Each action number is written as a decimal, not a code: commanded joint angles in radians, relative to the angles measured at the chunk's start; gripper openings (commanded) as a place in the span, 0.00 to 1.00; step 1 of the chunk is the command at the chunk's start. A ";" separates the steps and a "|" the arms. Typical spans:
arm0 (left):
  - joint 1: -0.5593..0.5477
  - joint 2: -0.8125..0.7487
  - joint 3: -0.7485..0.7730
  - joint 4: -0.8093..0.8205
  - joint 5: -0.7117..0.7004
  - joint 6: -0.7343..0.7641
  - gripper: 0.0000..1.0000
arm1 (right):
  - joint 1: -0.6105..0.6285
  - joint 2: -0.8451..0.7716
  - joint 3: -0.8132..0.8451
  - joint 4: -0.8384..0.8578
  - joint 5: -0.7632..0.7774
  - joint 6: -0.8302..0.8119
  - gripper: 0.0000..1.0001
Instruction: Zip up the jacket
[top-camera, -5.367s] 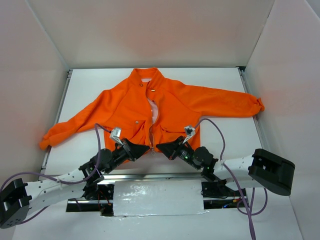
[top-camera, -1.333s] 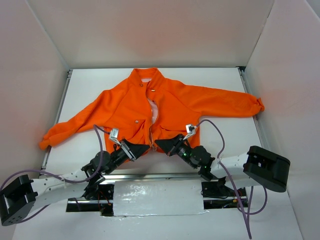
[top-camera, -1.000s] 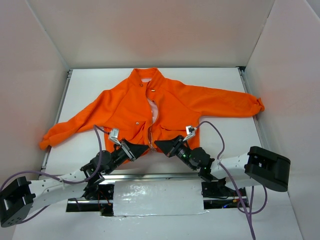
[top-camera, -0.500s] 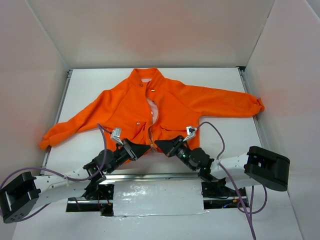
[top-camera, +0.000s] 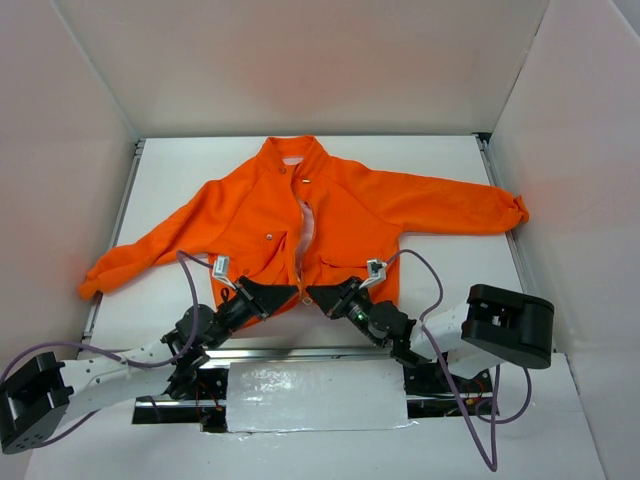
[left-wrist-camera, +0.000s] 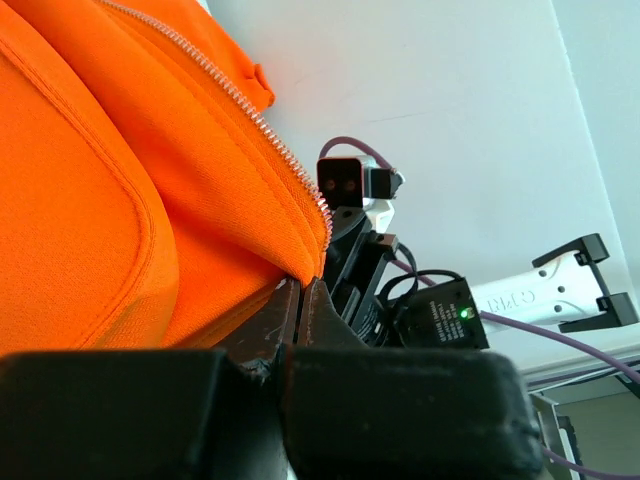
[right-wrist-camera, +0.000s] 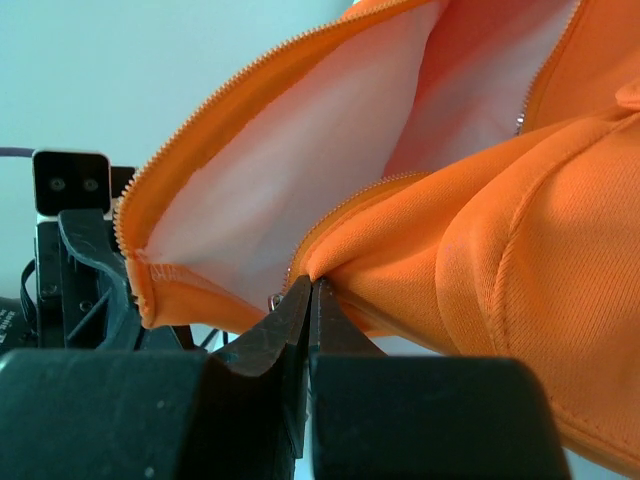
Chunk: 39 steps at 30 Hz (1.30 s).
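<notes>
The orange jacket (top-camera: 320, 215) lies flat on the white table, collar at the far side, sleeves spread left and right. Its pale zipper (top-camera: 300, 240) is open down the front. My left gripper (top-camera: 292, 292) is shut on the left front's bottom corner beside the zipper teeth (left-wrist-camera: 260, 125). My right gripper (top-camera: 312, 293) is shut on the right front's bottom hem by its zipper edge (right-wrist-camera: 345, 205); the pale lining (right-wrist-camera: 300, 180) shows above. The two grippers face each other closely, holding the hem a little off the table. The jacket also fills the left part of the left wrist view (left-wrist-camera: 90, 200).
White walls enclose the table at the back (top-camera: 300, 60), left (top-camera: 60, 150) and right (top-camera: 590, 150). A metal rail (top-camera: 300, 352) runs along the near edge by the arm bases. Purple cables (top-camera: 430, 280) loop from each arm.
Both grippers have moved only a little, still holding the jacket's bottom hem. The lower front has bunched and the zipper gap is about as wide as before. The right arm's base link has swung inward.
</notes>
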 joint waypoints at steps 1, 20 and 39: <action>-0.013 -0.015 -0.035 0.105 0.011 -0.019 0.00 | 0.027 0.011 0.039 0.273 0.065 -0.027 0.00; -0.010 -0.477 0.210 -0.998 -0.307 0.074 0.00 | 0.113 -0.236 0.222 -0.946 0.050 0.229 0.67; -0.010 -0.315 0.342 -1.110 -0.261 0.166 0.00 | -0.362 -0.043 0.358 -1.418 -0.404 -0.031 0.77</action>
